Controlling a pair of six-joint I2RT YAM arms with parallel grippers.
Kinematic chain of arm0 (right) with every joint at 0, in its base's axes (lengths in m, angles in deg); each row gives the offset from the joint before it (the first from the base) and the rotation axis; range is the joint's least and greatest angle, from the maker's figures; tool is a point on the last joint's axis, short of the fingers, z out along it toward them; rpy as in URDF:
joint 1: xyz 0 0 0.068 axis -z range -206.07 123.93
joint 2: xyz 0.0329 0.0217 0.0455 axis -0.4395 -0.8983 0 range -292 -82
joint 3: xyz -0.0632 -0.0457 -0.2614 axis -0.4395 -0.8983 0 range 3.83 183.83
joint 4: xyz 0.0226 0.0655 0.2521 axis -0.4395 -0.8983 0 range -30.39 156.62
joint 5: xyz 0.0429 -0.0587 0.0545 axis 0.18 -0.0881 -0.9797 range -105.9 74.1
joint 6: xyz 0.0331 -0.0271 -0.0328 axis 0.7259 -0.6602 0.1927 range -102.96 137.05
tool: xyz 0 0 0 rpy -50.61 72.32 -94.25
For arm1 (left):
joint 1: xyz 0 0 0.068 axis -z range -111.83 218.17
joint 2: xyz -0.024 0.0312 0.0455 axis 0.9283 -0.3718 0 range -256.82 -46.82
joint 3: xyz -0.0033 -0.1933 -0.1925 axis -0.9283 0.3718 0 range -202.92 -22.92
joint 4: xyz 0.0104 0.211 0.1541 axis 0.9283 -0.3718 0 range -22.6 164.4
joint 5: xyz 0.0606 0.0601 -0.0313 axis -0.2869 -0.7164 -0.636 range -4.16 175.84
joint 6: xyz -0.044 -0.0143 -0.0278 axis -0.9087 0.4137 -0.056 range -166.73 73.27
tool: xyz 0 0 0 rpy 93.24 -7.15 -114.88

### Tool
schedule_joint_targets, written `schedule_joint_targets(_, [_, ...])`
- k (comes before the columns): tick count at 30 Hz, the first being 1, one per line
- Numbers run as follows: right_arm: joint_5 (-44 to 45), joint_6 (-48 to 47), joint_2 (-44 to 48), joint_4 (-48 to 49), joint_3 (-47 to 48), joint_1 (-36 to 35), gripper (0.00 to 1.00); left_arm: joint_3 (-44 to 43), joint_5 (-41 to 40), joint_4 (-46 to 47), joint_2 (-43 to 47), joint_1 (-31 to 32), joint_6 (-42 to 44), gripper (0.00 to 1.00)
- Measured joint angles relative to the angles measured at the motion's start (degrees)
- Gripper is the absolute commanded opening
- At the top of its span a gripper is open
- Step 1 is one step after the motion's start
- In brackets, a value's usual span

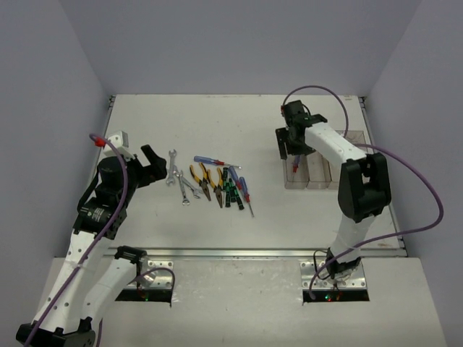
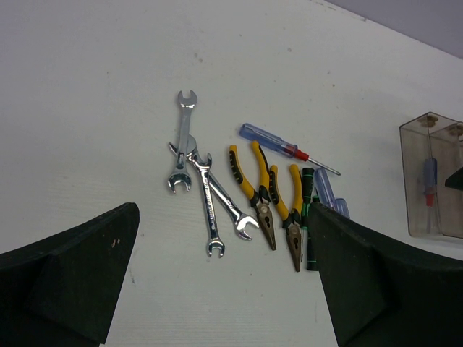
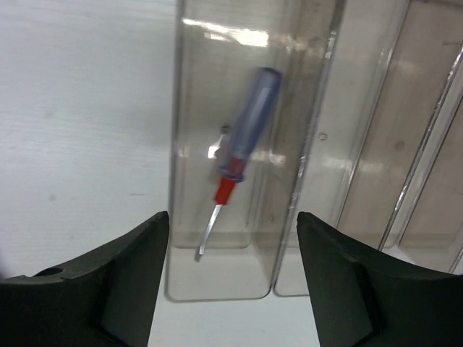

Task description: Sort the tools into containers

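Note:
The tools lie in a cluster mid-table: silver wrenches (image 1: 179, 177) (image 2: 210, 210), two yellow-handled pliers (image 1: 204, 181) (image 2: 253, 191), black-and-green screwdrivers (image 1: 230, 186) and blue-and-red screwdrivers (image 1: 210, 160) (image 2: 278, 144). The clear containers (image 1: 318, 170) (image 2: 434, 181) stand at the right. My right gripper (image 1: 291, 144) (image 3: 231, 220) hovers open over the leftmost bin (image 3: 181, 217). A blue-and-red screwdriver (image 3: 242, 144) (image 2: 430, 181) is inside that bin, blurred and free of my fingers. To the left of the wrenches, my left gripper (image 1: 155, 168) (image 2: 223, 217) is open and holds nothing.
The other bins (image 3: 376, 144) to the right of the filled one hold nothing visible. The right arm's purple cable (image 1: 405, 173) loops over the table's right side. A metal rail (image 1: 253, 253) runs along the near edge.

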Motion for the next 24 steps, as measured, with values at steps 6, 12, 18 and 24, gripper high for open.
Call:
schedule_joint_targets(6, [1.6, 2.9, 7.9, 5.5, -4.5, -16.8, 0.47, 0.0, 0.0, 0.0, 0.0, 0.0, 0.1, 1.00])
schedule_joint_targets(12, [-1.1, 6.8, 4.7, 10.1, -8.5, -24.2, 0.36, 0.0, 0.0, 0.0, 0.0, 0.0, 0.1, 1.00])
schedule_joint_targets(18, [-2.7, 8.4, -2.5, 11.1, -7.7, -24.9, 0.34, 0.0, 0.0, 0.0, 0.0, 0.0, 0.1, 1.00])
schedule_joint_targets(24, [-3.8, 9.3, -5.1, 11.3, -7.5, -24.9, 0.33, 0.0, 0.0, 0.1, 0.0, 0.0, 0.1, 1.00])
